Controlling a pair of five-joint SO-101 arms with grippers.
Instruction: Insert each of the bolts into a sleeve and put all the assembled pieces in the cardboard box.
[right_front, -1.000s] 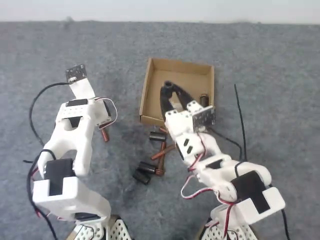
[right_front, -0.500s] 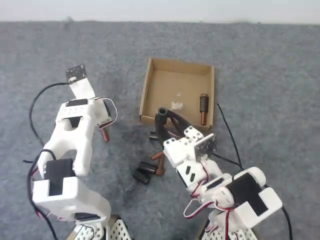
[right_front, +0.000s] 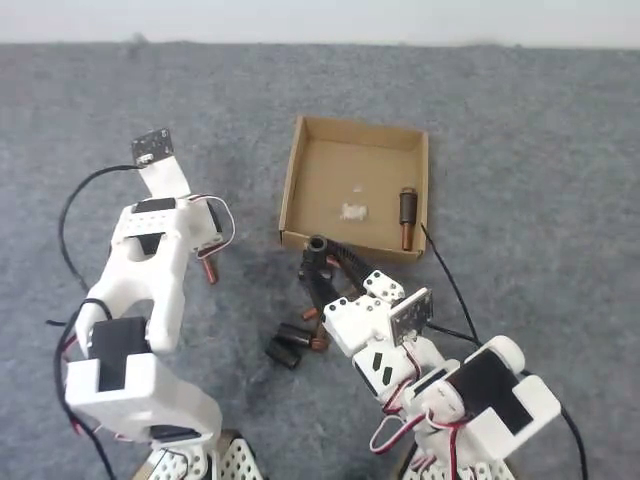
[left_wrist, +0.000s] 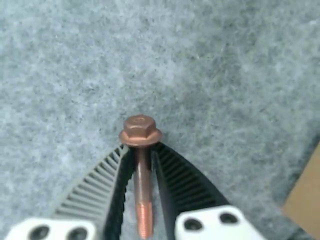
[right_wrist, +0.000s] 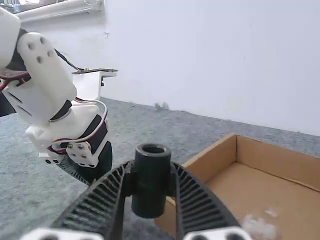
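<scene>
Holds 1 copper bolt (left_wrist: 140, 132) in the left gripper (left_wrist: 141, 148), pinched along the shank between 2 black ribbed fingers (left_wrist: 107, 182). Points the hex head out past the fingertips over grey carpet (left_wrist: 200, 60), with the threaded end back between the white finger mounts (left_wrist: 210, 222). Catches 1 brown box (left_wrist: 306, 200) corner at the frame edge.

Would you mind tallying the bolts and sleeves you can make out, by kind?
Bolts: 5 (held bolt in the left pincer, boxed bolt in the box, three loose bolts).
Sleeves: 4 (held sleeve in the right pincer, boxed sleeve, two loose sleeves).
Total: 9 at least; the right arm may hide more.
</scene>
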